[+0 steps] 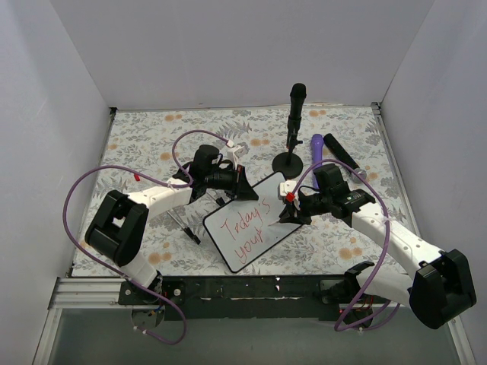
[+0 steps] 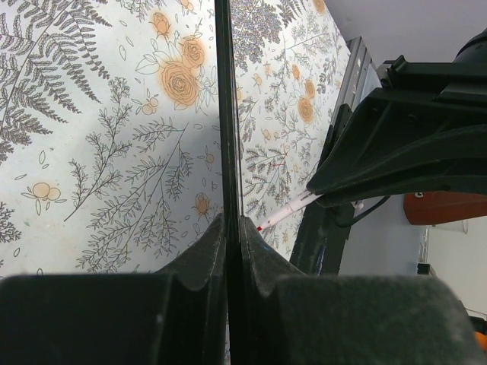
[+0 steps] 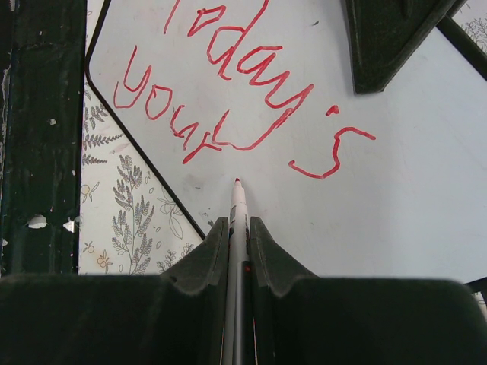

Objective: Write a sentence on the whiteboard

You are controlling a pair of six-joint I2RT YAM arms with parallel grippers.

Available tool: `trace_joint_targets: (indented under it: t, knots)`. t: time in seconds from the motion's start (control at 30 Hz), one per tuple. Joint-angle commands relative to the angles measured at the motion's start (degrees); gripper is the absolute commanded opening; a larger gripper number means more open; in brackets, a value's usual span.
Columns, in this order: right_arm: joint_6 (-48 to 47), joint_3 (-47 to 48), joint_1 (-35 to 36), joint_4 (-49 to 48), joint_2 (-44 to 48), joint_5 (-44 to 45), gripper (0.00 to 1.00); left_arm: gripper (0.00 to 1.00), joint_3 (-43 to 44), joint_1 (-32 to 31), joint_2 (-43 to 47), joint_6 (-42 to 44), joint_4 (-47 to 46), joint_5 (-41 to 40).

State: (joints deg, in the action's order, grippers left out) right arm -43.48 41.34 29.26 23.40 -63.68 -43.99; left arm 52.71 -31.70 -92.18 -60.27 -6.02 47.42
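The whiteboard lies slanted on the floral tablecloth, and both grippers meet at it. The left gripper sits at the board's far upper edge. In its wrist view, its jaws are pressed together on the thin black frame, which runs edge-on straight out from between the fingertips. The right gripper comes in from the board's right side, its jaws clamped on a slim white marker that juts forward from between them. The marker's red tip is over bare white just beside the last stroke of "your". Whether the tip touches the surface cannot be told. The sentence, in red cursive, reads "Today's" with "your" on the line beneath it, in the half of the board nearer the arm bases. Beyond the board's far corner stands a black microphone on a round base. A purple cylinder and a black one lie just right of it.
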Motion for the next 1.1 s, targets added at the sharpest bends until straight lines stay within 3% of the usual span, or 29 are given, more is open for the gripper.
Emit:
trace_joint_targets:
  t: [0.0, 1.07]
  knots:
    - [-0.02, -0.74, -0.25, -1.95, 1.1, -1.28, 0.01, 0.0, -0.94, -0.11, 3.41, 4.99, -2.86, -0.31]
    - [-1.6, -0.82, -0.34, -1.25, 1.45, -2.16, 0.01, 0.0, -1.03, -0.11, 3.59, 4.99, -2.68, -0.4]
